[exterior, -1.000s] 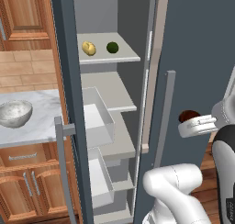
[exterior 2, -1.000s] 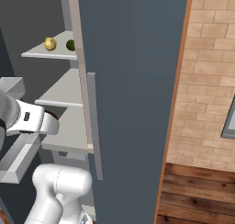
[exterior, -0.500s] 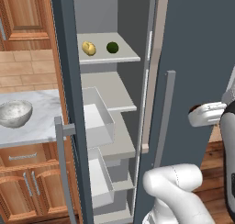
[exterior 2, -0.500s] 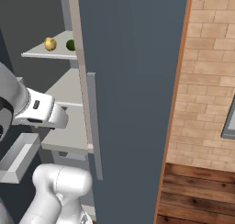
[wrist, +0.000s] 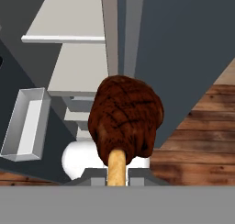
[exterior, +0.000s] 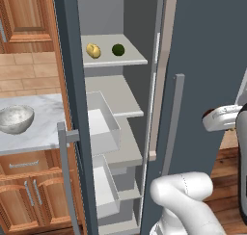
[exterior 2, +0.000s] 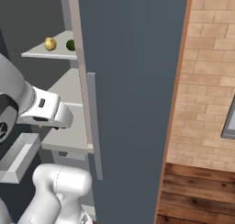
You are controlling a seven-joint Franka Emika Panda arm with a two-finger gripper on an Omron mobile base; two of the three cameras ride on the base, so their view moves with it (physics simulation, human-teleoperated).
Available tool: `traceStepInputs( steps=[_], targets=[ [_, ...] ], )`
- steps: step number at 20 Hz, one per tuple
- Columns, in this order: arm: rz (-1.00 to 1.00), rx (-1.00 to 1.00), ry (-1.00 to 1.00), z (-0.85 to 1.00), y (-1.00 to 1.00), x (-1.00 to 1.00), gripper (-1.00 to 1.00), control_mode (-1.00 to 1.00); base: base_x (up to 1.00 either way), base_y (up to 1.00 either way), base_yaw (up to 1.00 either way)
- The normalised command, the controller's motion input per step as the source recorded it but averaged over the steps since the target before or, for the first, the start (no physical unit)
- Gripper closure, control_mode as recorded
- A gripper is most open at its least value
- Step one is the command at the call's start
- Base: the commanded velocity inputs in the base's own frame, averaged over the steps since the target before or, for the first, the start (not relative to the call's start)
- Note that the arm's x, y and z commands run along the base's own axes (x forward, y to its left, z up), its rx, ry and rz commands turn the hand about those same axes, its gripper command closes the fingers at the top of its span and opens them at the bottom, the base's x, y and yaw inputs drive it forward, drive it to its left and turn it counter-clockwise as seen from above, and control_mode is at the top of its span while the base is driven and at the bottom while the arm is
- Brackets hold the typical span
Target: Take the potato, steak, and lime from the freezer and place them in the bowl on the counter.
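My gripper (wrist: 117, 170) is shut on the steak (wrist: 126, 115), a dark brown-red piece with a tan bone end that covers the fingers. The hand (exterior: 223, 118) hangs outside the freezer, in front of the closed slate-grey door (exterior: 207, 60), with a sliver of steak (exterior: 207, 116) at its tip. From the other side the hand (exterior 2: 53, 115) sits below the upper shelf. The yellow-tan potato (exterior: 93, 50) and dark green lime (exterior: 118, 49) lie side by side on the upper shelf; potato (exterior 2: 50, 44) and lime (exterior 2: 70, 45) show there too. The speckled bowl (exterior: 14, 118) stands on the marble counter (exterior: 46, 121) at left.
Two white drawers (exterior: 103, 125) stick out of the freezer below the shelves. The second door edge with a grey bar handle (exterior: 65, 176) stands between freezer and counter. Wooden cabinets (exterior: 24, 195) lie under the counter, a brick wall (exterior 2: 206, 81) and wooden floor (exterior 2: 197, 195) at right.
The hand with the steak has swung to the right and slightly up, further out from the freezer shelves. Potato, lime and bowl have stayed put.
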Motion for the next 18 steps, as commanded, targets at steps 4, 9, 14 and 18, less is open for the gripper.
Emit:
traceStepInputs(
  steps=[4,9,14,18],
  targets=[
    [0.00,0.00,0.00,0.00,0.01,0.00,1.00,-1.00,0.00,0.00,0.00],
    [0.00,0.00,0.00,0.00,0.17,-0.01,1.00,-1.00,0.00,0.00,0.00],
    [0.00,0.00,0.00,0.00,0.19,-0.01,1.00,-1.00,0.00,0.00,0.00],
    [0.00,0.00,0.00,0.00,0.00,0.00,1.00,-1.00,0.00,0.00,0.00]
  ],
)
